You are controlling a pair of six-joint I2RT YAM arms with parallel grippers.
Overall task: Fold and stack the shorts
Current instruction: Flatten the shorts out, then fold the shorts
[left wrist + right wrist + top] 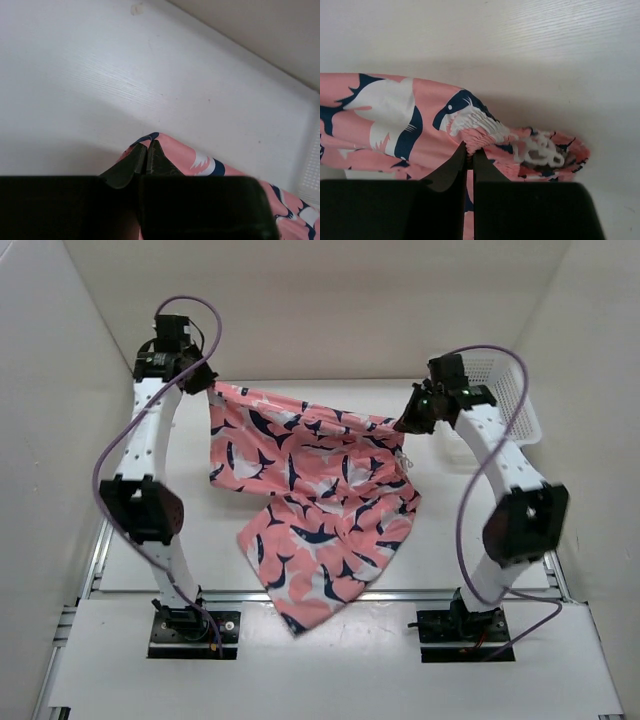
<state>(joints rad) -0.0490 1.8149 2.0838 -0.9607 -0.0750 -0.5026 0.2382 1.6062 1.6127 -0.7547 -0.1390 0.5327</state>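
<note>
The salmon-pink shorts [320,500] with navy-and-white shark shapes hang stretched between my two grippers above the table, the lower part draping to the near edge. My left gripper [203,383] is shut on the shorts' far left corner; in the left wrist view its jaws pinch the pink corner [170,152] at the gripper [147,145]. My right gripper [408,420] is shut on the gathered waistband at the right; in the right wrist view the gripper [470,150] pinches the ruffled band [485,131] beside the white drawstring knot [540,151].
A white plastic mesh basket [510,405] stands at the back right, behind the right arm. White walls enclose the table on three sides. The shorts' lowest tip hangs over the near metal rail [400,595].
</note>
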